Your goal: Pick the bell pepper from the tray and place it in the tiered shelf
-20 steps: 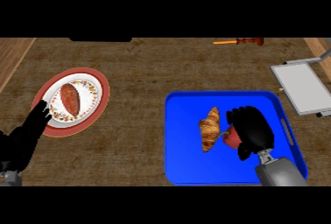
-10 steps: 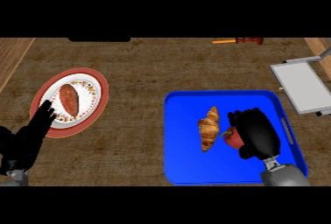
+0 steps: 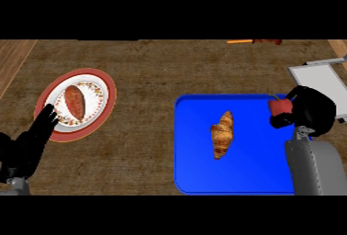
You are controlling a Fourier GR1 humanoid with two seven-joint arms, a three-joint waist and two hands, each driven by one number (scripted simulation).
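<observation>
The right hand [image 3: 313, 112] is holding the red bell pepper [image 3: 278, 106], with its fingers curling round it from the right side. The pepper is in the air above the far right corner of the blue tray [image 3: 196, 174], and part of it is hiding behind the fingers. Just beyond the hand, to the far right, the grey tiered shelf [image 3: 317, 79] is standing on the brown surface [image 3: 149, 73]. A croissant [image 3: 222, 134] is lying near the middle of the tray, well apart from the pepper. The left hand [image 3: 27, 146] is resting at the near left with straight fingers and is holding nothing. Its fingertips are reaching the near rim of a patterned plate [image 3: 110, 94], which is carrying a reddish-brown oblong food [image 3: 73, 101].
</observation>
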